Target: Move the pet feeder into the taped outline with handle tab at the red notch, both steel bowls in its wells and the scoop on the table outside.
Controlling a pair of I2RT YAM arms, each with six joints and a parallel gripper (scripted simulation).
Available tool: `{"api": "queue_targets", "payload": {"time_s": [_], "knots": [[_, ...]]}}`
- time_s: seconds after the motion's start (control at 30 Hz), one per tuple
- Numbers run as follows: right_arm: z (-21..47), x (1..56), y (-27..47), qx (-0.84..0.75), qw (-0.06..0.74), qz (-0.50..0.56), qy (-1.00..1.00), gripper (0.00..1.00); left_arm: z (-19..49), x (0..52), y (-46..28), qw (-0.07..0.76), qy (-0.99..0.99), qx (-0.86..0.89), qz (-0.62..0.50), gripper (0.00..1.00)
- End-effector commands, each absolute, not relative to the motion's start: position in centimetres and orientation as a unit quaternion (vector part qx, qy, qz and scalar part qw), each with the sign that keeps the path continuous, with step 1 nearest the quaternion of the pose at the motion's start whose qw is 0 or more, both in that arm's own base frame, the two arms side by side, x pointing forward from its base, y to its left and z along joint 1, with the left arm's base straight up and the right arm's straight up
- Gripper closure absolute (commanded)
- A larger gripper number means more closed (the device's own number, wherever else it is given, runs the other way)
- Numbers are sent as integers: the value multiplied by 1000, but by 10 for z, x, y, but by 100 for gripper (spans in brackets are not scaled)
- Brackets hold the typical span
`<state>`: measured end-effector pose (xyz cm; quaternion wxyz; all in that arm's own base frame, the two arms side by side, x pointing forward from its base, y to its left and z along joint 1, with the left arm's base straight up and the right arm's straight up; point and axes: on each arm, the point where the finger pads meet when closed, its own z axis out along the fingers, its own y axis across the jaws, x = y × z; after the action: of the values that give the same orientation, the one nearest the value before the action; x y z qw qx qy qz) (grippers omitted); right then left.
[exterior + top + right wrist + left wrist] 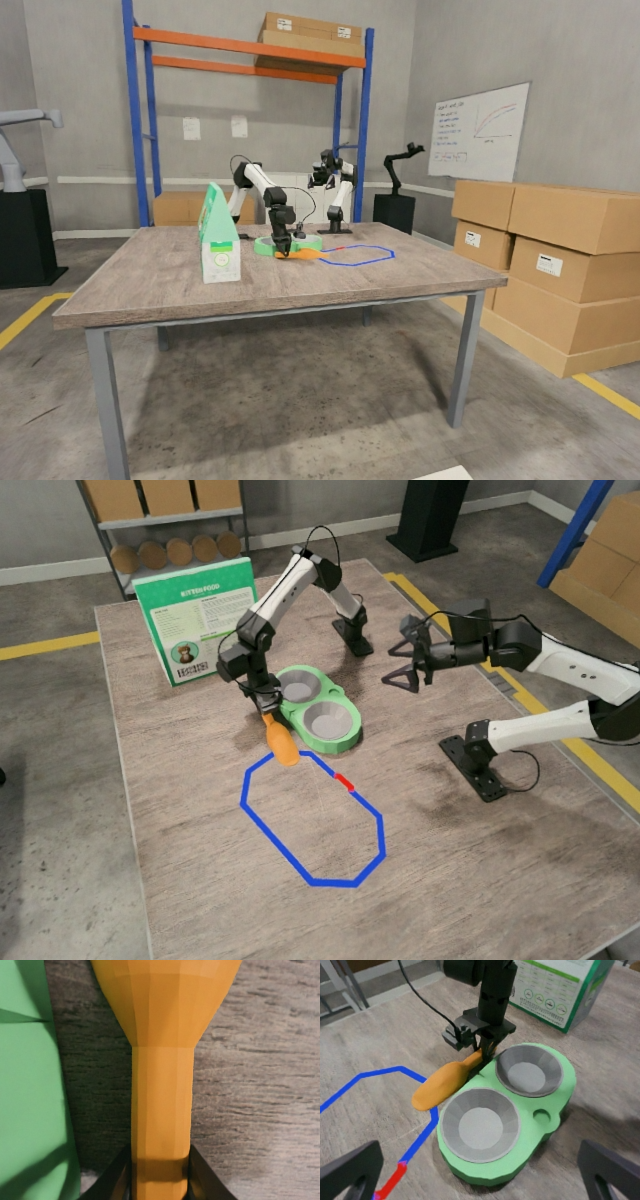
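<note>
The green pet feeder [330,746] [264,249] [485,1177] [35,1085] stands outside the blue outline [276,842] [393,254] [418,1141]. Two steel bowls [328,725] [297,689] [480,1127] [527,1075] sit in its wells and look level. The red notch [343,782] [391,1180] faces the arm bases. The orange scoop [282,744] [305,254] [440,1085] [162,1085] lies beside the feeder, its broad end over the outline's tape. My right gripper [266,713] [160,1154] is shut on its handle. My left gripper [388,666] [480,1149] is open and empty, raised above the table.
A green and white kitten food box [206,619] [221,248] [550,990] stands behind the right gripper in the top view. The feeder's edge is close beside the scoop handle. The table's edge [121,748] runs beyond the scoop, away from the arm bases.
</note>
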<state>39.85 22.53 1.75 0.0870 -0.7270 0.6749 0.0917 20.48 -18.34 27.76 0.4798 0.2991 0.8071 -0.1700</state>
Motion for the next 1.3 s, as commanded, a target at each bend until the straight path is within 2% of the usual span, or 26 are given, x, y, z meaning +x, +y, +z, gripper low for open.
{"api": "queue_targets", "payload": {"time_s": [0.0, 0.07, 0.13, 0.17, 0.2, 0.47, 0.7, 0.87, 1.03, 1.27], "knots": [[5, 394, 227, -727, 78, 100, 675, 78, 280, 204, -184, 483, 805, 297, -172, 0], [5, 394, 226, -727, 78, 100, 675, 79, 280, 204, -184, 483, 805, 297, -172, 0], [28, 400, 229, -728, 95, 93, 672, 100, 280, 204, -184, 483, 805, 297, -172, 0], [44, 402, 230, -729, 107, 88, 670, 89, 280, 204, -184, 483, 805, 297, -172, 0], [49, 402, 229, -729, 107, 88, 670, 82, 280, 204, -184, 483, 805, 297, -172, 0], [100, 400, 228, -730, 105, 89, 670, 82, 280, 204, -184, 483, 805, 297, -172, 0], [93, 396, 226, -729, 87, 97, 672, 82, 272, 198, -182, 465, 813, 307, -170, 0], [89, 394, 225, -728, 73, 103, 674, 82, 271, 162, -180, 425, 811, 360, -180, 0], [114, 398, 232, -722, 109, 93, 677, 82, 285, 104, -173, 390, 780, 439, -216, 0], [120, 385, 251, -707, 128, 87, 691, 82, 297, 68, -160, 373, 747, 493, -245, 0]]}}
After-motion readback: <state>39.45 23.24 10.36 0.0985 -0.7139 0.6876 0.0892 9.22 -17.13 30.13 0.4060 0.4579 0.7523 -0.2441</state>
